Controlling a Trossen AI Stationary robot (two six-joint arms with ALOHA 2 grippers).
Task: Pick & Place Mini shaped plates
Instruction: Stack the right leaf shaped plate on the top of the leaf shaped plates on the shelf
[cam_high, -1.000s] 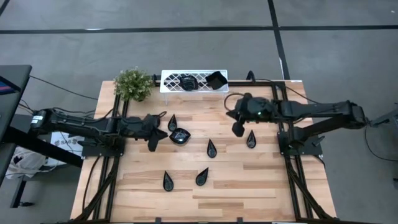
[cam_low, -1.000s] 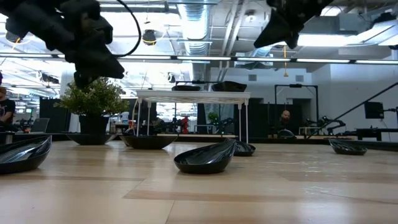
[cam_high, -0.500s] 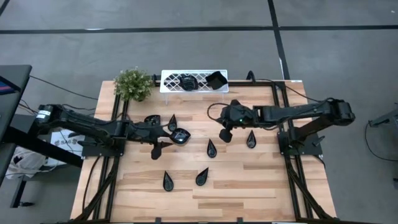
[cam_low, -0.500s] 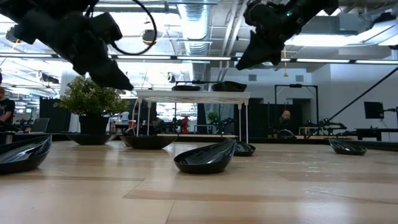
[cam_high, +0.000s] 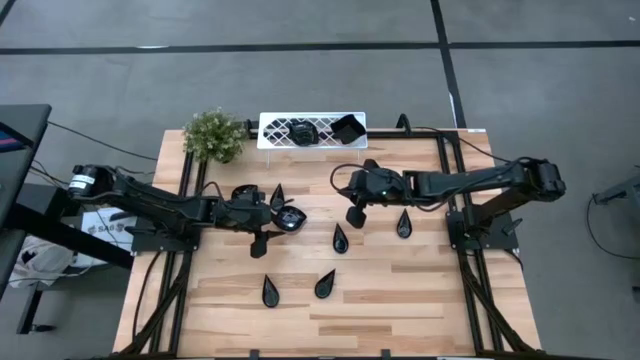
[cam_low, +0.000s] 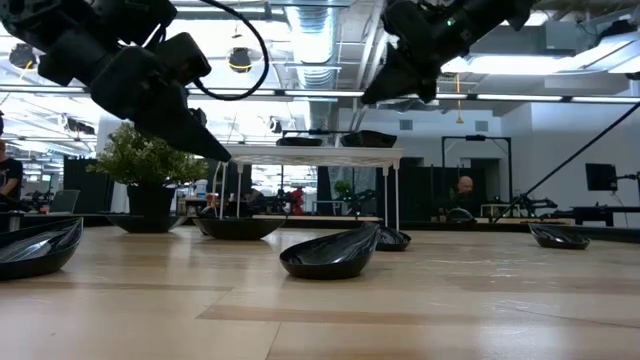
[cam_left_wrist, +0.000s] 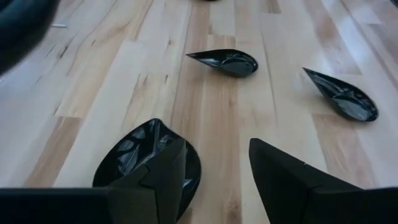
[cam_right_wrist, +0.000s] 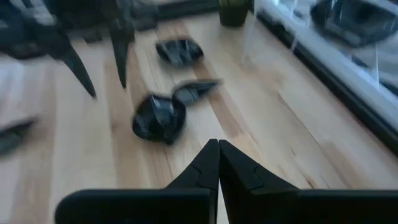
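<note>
Several glossy black mini plates lie bottom-down on the wooden table: a roundish one (cam_high: 290, 218), a wavy-edged one (cam_high: 243, 193), and teardrops (cam_high: 340, 238) (cam_high: 403, 223) (cam_high: 325, 284) (cam_high: 269, 290). Two more sit on the white lattice tray (cam_high: 280, 122) at the far edge. My left gripper (cam_high: 262, 242) hangs open above the table, next to the roundish plate (cam_left_wrist: 134, 155), which shows partly behind one finger (cam_left_wrist: 163, 177). In the low view it (cam_low: 210, 150) is well clear of the tabletop. My right gripper (cam_high: 354, 215) is shut and empty, high above the table's middle (cam_low: 375, 95).
A small green potted plant (cam_high: 214, 135) stands at the far left corner beside the tray. Black frame rails run along the table's left (cam_high: 185, 270) and right (cam_high: 470, 270) sides. Bare wood lies along the near edge (cam_high: 330, 330).
My left gripper has gone down and toward the table's right and near edges, rolled about its own axis, and opened. My right gripper, still shut, has gone toward the table's left edge and come lower. No plate has moved.
</note>
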